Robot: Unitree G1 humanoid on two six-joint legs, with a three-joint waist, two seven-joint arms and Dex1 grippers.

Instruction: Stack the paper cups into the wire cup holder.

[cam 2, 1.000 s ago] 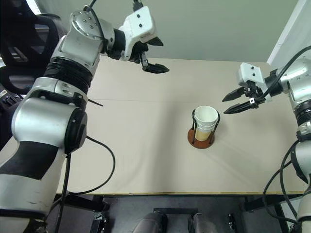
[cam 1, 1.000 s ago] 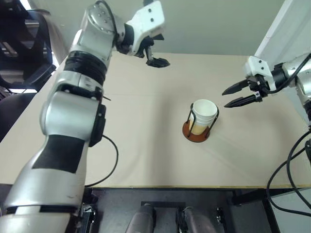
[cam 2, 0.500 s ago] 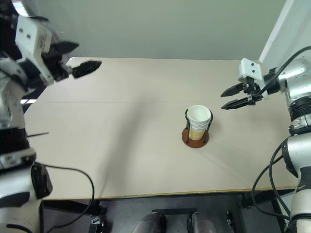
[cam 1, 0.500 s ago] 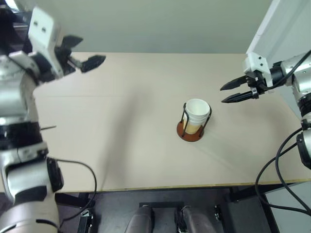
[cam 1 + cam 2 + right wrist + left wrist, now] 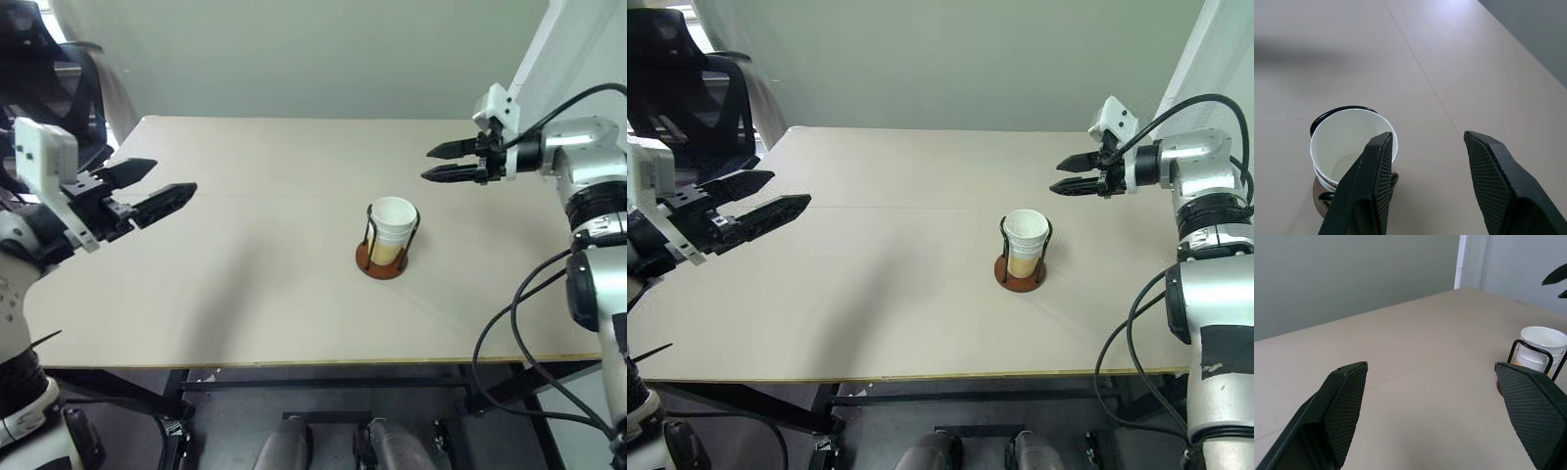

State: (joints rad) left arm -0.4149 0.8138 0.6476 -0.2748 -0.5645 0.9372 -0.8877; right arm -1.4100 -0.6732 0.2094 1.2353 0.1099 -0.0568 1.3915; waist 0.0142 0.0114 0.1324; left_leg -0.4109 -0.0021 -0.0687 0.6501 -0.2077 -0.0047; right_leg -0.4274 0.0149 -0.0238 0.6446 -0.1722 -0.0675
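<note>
Cups (image 5: 392, 223) sat nested upright in holder (image 5: 380, 261), mid-table. Right gripper (image 5: 439, 164) nearer, up and beyond, jaws parted, empty. Left gripper (image 5: 157, 186) well apart at table's left edge, spread wide, empty.

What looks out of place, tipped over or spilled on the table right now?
Nothing stands out. The paper cups sit nested and upright inside the wire cup holder on the table, with no spill or damage visible.
</note>
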